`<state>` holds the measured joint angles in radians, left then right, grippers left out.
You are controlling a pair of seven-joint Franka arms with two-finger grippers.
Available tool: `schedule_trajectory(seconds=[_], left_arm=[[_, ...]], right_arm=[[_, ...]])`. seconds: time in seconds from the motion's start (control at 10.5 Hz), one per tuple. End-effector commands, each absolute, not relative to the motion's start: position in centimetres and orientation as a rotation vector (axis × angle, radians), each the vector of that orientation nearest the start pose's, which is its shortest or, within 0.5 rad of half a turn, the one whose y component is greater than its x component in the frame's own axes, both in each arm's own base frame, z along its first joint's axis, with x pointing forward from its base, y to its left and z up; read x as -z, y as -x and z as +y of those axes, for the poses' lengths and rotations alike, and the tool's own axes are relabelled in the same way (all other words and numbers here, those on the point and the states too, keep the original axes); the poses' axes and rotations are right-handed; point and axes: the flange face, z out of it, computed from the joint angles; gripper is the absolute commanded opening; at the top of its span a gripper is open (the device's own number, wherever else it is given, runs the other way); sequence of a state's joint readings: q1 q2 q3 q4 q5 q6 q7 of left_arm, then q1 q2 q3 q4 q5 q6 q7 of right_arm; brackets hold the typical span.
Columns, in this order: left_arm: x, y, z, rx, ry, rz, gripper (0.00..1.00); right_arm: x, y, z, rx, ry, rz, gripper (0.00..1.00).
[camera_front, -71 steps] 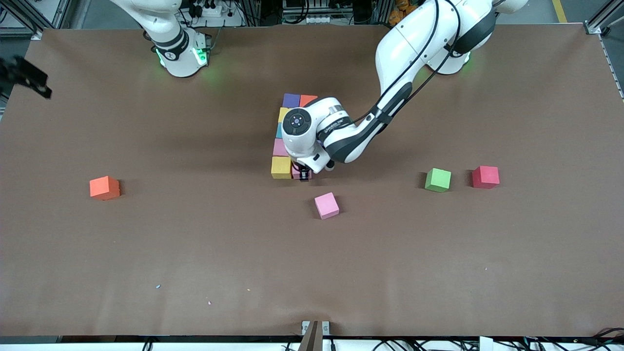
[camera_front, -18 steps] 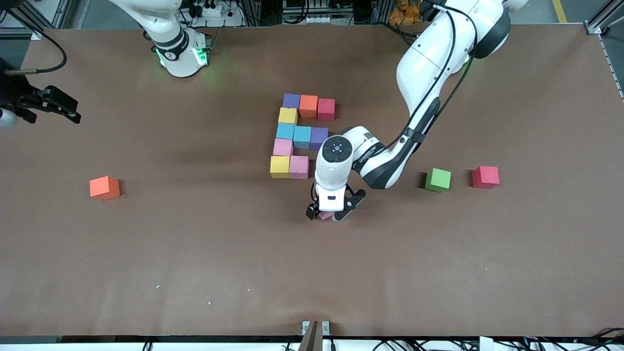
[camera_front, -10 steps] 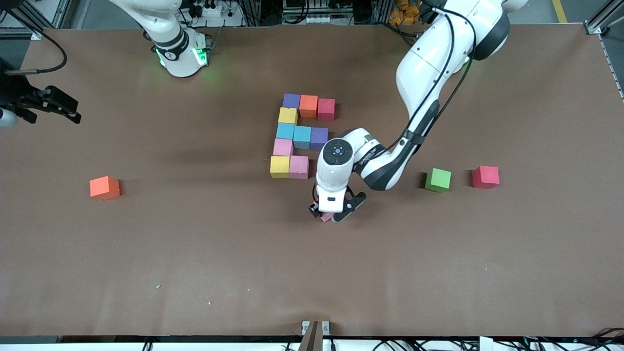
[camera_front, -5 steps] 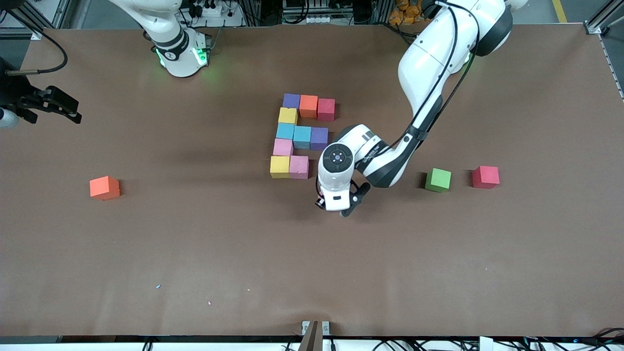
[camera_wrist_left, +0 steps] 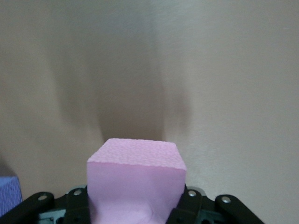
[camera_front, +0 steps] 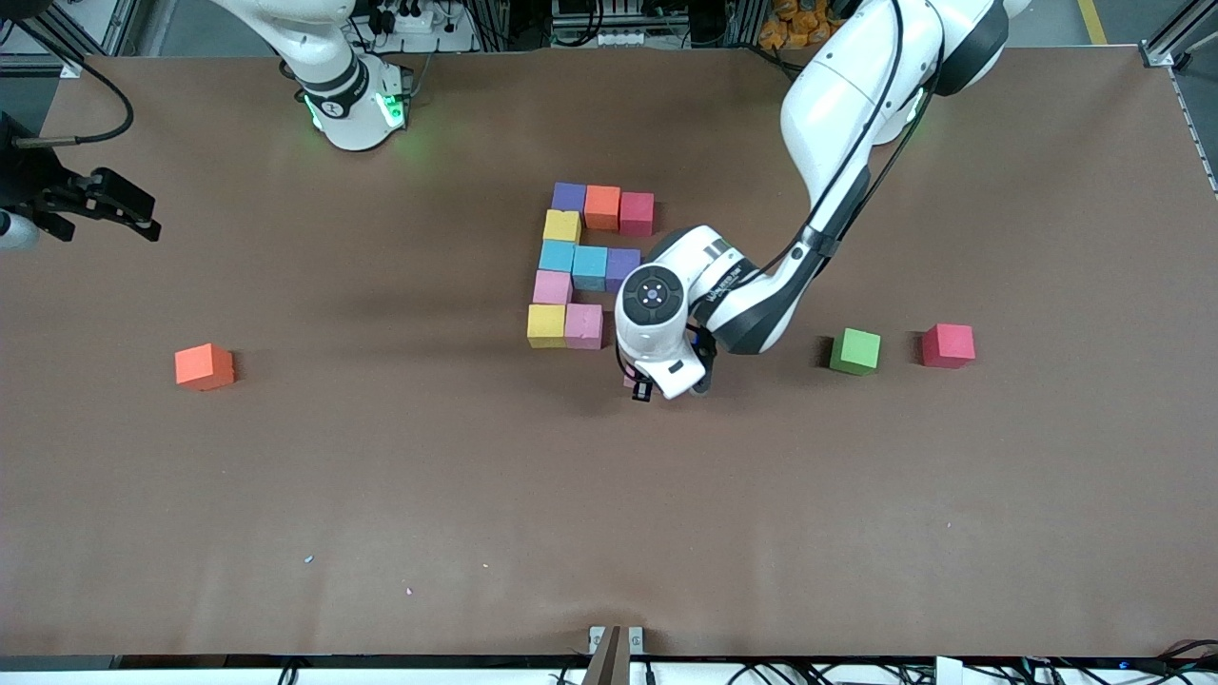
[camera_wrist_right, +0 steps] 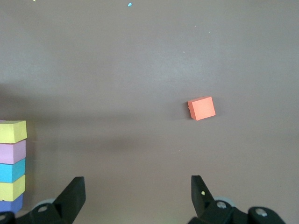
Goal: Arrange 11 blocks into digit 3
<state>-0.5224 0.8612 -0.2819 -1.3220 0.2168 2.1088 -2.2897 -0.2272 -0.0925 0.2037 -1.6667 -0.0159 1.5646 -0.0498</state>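
Note:
The digit figure [camera_front: 589, 267] stands mid-table: purple, orange and red cubes in the bar nearest the robots, a yellow cube, two light blue cubes and a purple one, a pink cube, then a yellow cube [camera_front: 547, 325] and a pink cube [camera_front: 583, 326]. My left gripper [camera_front: 645, 385] is shut on a pink block [camera_wrist_left: 135, 179] and holds it above the table beside that last pink cube, toward the left arm's end. My right gripper [camera_front: 95, 205] is open and empty, waiting over the table edge at the right arm's end; its fingers [camera_wrist_right: 74, 196] stand wide apart.
A loose orange cube [camera_front: 204, 366] lies toward the right arm's end and also shows in the right wrist view [camera_wrist_right: 202, 108]. A green cube [camera_front: 854, 351] and a loose red cube [camera_front: 948, 344] lie toward the left arm's end.
My left gripper shut on the loose pink block, lifted it off the table and carried it toward the figure. The right arm has moved a little down and sideways in the last seconds.

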Motion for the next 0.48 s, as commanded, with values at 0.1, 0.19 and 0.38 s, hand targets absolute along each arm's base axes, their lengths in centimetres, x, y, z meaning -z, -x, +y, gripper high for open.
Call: schedule_trajectory(seconds=[0.1,0.19,0.38], left_arm=[[-21.9,-51.6,-52.0,-0.031,2.163,-2.184,0.03],[-21.4,-51.2,-52.1,-0.03,2.127,-2.208,0.03],[-21.0,-51.4,-51.8,-0.022,2.098,-2.232,0.03]], right_arm=[[-63.1,-52.2,-2.2,-0.018,3.225,-0.246,1.0],[-64.0,-51.9,-2.7,-0.011,3.224,-0.224,1.0],[-64.8,-52.2,-2.2,0.027,3.216,-0.221,1.0]])
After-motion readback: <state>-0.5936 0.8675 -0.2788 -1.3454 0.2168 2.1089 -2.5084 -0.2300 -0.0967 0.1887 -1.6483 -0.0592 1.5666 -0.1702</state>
